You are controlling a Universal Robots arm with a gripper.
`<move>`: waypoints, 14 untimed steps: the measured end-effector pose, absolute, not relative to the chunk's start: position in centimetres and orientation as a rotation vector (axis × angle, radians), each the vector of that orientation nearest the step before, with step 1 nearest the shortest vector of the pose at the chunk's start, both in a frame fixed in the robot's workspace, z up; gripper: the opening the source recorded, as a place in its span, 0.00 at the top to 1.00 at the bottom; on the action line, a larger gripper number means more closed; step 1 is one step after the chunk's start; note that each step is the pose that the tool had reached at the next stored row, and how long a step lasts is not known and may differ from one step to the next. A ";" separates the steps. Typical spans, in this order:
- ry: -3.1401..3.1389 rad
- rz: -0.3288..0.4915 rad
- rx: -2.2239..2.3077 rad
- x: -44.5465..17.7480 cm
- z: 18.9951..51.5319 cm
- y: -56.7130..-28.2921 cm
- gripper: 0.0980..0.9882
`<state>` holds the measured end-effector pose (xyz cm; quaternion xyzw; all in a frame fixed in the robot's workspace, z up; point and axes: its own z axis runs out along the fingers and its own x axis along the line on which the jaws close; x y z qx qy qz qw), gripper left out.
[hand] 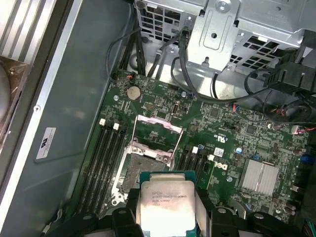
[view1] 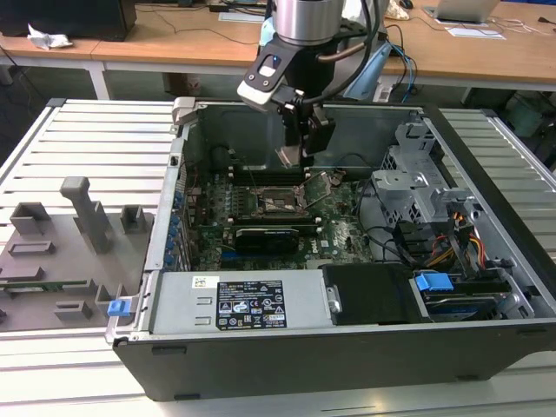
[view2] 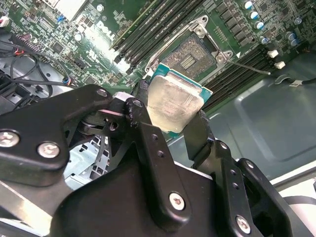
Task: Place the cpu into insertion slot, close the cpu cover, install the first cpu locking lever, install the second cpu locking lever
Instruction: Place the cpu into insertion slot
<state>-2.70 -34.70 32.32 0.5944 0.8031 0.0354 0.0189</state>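
**Mia:** What is the biggest thing?

**Ben:** The slatted metal surface (view1: 95, 139). On it sits a big computer case (view1: 347, 365) with its side off. The insertion slot (view1: 278, 201) is deep inside that case.

**Mia:** What is the slot on?

**Ben:** A green board (view1: 339, 239) lying flat in the case. The slot sits in the middle of it, with long dark strips on both sides of it.

**Mia:** Where is the arm?

**Ben:** The arm (view1: 308, 17) comes down from above the slot. Its black gripper (view1: 295, 155) hangs right over the slot.

**Mia:** Is the gripper holding something?

**Ben:** Yes. Its two fingers (view2: 143, 123) squeeze the cpu (view2: 173, 103) by two of its edges. The pale shiny top faces the wrist cameras.

**Mia:** Is the cpu in the slot?

**Ben:** No. It is up in the air, just above the slot and not touching it. In the first wrist view the cpu (hand: 167, 205) covers one edge of the slot (hand: 143, 170).

**Mia:** And the cpu cover?

**Ben:** The cpu cover (hand: 159, 129) is flipped open, away from the slot, so the slot is bare.

**Mia:** Anything smaller?

**Ben:** A thin metal lever (view2: 249, 66) sticks out loose beside the slot.
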 end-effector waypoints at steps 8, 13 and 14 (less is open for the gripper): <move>2.493 0.110 1.846 -2.7 31.7 -34.7 0.52; 2.493 0.110 1.845 -2.7 31.2 -34.7 0.52; 2.493 0.110 1.845 -2.7 31.2 -34.7 0.52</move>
